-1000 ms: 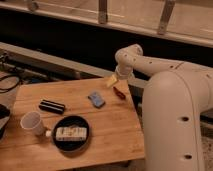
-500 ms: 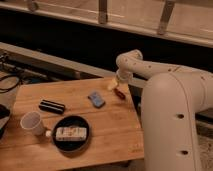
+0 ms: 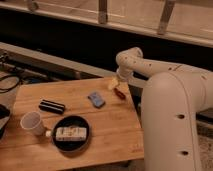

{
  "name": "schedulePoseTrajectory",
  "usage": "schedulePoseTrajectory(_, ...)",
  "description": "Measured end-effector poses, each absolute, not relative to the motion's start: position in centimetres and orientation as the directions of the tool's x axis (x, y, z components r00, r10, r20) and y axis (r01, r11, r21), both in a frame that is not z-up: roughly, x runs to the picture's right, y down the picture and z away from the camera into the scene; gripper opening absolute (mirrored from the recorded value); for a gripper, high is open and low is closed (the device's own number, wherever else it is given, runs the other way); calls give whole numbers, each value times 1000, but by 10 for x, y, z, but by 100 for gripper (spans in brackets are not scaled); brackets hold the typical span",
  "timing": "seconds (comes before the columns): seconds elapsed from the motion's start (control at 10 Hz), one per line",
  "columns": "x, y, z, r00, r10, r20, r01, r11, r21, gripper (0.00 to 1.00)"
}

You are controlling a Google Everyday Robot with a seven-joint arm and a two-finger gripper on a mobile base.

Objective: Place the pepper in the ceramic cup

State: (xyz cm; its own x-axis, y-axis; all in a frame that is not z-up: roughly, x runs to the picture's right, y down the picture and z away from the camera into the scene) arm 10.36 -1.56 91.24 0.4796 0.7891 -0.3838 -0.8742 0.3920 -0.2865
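Red pepper [image 3: 119, 93] lies near the far right edge of the wooden table [image 3: 107, 135]. It is small, elongated and dark red, flat on the wood at a slant.

Gripper [image 3: 114, 84] hangs right over the pepper's far-left end, with the white arm [image 3: 150, 65] folded in from the right across the table edge. We can't tell whether it's open or clamped on the pepper, and contact isn't readable from this angle either.

We read the pose as the pick step — wrist dropped low because the pepper is thin and hugs the surface, so the grab has to happen almost at wood level. We'd guess it rolls or slips easily.

Ceramic cup [image 3: 32, 122] is well apart, at the left front of the table. It is white and looks tilted; we can't say it's upright.

Between pepper and cup:
- blue object [image 3: 96, 99], just left of the pepper
- black bar [image 3: 52, 106], further left
- dark round dish [image 3: 57, 145] with a white block [image 3: 70, 132] in it, just beside the cup

Transport isn't done yet. The carry runs diagonally over that clutter, so we'd want a clear lift first. If the cup's mouth really is off vertical, the drop needs care.
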Motion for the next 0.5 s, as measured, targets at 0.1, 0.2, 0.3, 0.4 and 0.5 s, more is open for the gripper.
schedulePoseTrajectory(0.1,104,-6,922,473,787,-398,-878,381,-291,100)
schedulePoseTrajectory(0.2,106,6,938,460,784,-417,-884,361,-297,100)
schedulePoseTrajectory(0.3,107,13,946,452,784,-426,-888,347,-303,100)
schedulePoseTrajectory(0.4,108,19,953,444,784,-434,-891,333,-310,100)
schedulePoseTrajectory(0.5,109,26,960,435,781,-449,-893,312,-323,100)
